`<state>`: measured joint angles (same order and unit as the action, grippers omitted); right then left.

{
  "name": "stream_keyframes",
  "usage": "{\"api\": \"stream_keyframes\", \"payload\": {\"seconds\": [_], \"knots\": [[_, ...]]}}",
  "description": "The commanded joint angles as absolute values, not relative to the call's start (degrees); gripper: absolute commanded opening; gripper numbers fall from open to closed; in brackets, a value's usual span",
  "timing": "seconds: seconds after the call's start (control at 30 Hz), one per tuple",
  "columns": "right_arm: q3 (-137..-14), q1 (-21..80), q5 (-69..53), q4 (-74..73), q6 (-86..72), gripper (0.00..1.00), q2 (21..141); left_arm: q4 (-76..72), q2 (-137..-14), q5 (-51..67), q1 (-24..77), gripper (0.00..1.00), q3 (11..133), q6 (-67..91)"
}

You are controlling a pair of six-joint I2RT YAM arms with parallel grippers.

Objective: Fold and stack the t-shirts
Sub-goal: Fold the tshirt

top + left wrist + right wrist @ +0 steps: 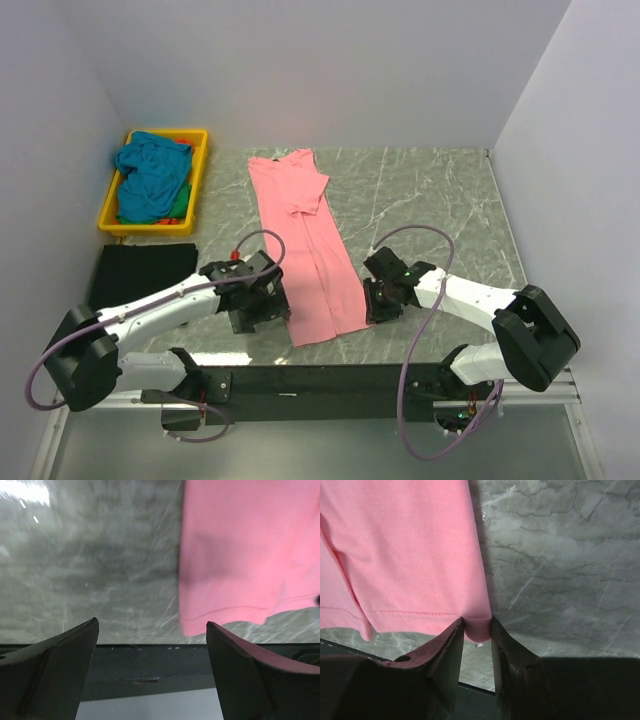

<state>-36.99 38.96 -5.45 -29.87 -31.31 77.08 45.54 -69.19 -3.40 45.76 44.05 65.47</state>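
Tray [140, 230], black cloth [140, 272] aside; right hand [477, 625] tight on pink t-shirt [405, 555]; left hand [152, 630] open.

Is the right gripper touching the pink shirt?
Touching. Right wrist view: the right gripper pinches a hem corner of the pink shirt between its fingers.

The left arm [150, 310] extends low toward 2 o'clock; left gripper [152, 625] jaws spread wide. The right arm [470, 293] extends toward 10 o'clock; right gripper [477, 625] jaws pinch the shirt [410, 555] corner.
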Motion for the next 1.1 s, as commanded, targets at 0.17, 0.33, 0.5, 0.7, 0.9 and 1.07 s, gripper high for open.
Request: {"api": "stream_keyframes", "payload": {"seconds": [0.17, 0.33, 0.5, 0.7, 0.9, 1.07], "knots": [[-36.7, 38.8, -6.5, -32.1, -29.5, 0.24, 79.2, 45.4, -74.4, -0.5, 50.4, 0.93, 44.6, 69.7], [-36.8, 39.1, -8.3, -31.7, -29.5, 0.00, 78.4, 45.2, -78.6, 0.7, 52.2, 0.89, 46.2, 69.5], [-37.5, 39.5, -8.5, -32.2, -28.9, 0.00, 78.0, 45.7, -82.3, 1.0, 54.3, 0.83, 49.0, 70.1], [-37.4, 40.3, -9.8, -30.9, -29.2, 0.00, 79.0, 45.9, -86.4, 0.6, 55.9, 0.68, 51.5, 70.8], [-37.3, 40.7, -9.5, -30.8, -28.8, 0.00, 79.0, 46.1, -90.8, 1.8, 56.7, 0.57, 51.5, 71.1], [-36.8, 40.7, -9.3, -30.6, -29.0, 0.00, 79.0, 46.2, -92.1, 2.5, 56.9, 0.50, 49.9, 71.6]]}}
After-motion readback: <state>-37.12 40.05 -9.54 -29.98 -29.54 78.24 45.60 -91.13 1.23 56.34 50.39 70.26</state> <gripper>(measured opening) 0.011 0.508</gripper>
